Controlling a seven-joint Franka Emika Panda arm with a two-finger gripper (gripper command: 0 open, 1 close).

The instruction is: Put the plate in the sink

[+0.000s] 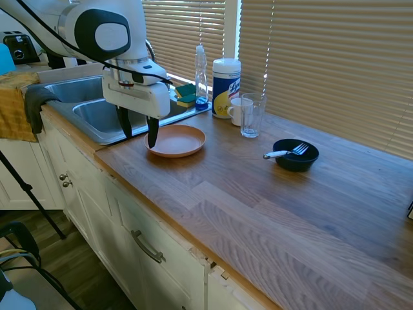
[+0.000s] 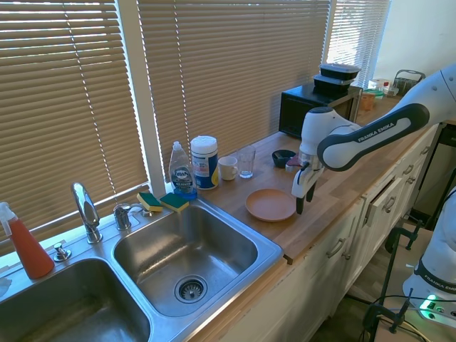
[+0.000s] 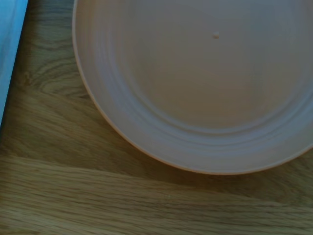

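The salmon-orange plate (image 1: 177, 140) (image 2: 271, 204) lies flat on the wooden counter, just right of the sink (image 1: 90, 134) (image 2: 265, 246). My gripper (image 1: 139, 138) (image 2: 305, 201) hangs open over the plate's edge on the counter-front side, fingers pointing down. One fingertip (image 1: 152, 143) is at the plate's rim; I cannot tell whether it touches. Nothing is between the fingers. The wrist view is mostly filled by the plate (image 3: 205, 83), with bare wood beside it. The steel sink has two basins, and the one nearest the plate is empty.
A black bowl (image 1: 295, 155) with a fork sits further right. A glass (image 1: 251, 115), white mug (image 1: 237, 111), wipes canister (image 1: 226, 79), soap bottle (image 1: 201, 76) and sponges (image 1: 186, 95) line the window side. The faucet (image 2: 85, 210) and a microwave (image 2: 317, 107) stand at the back.
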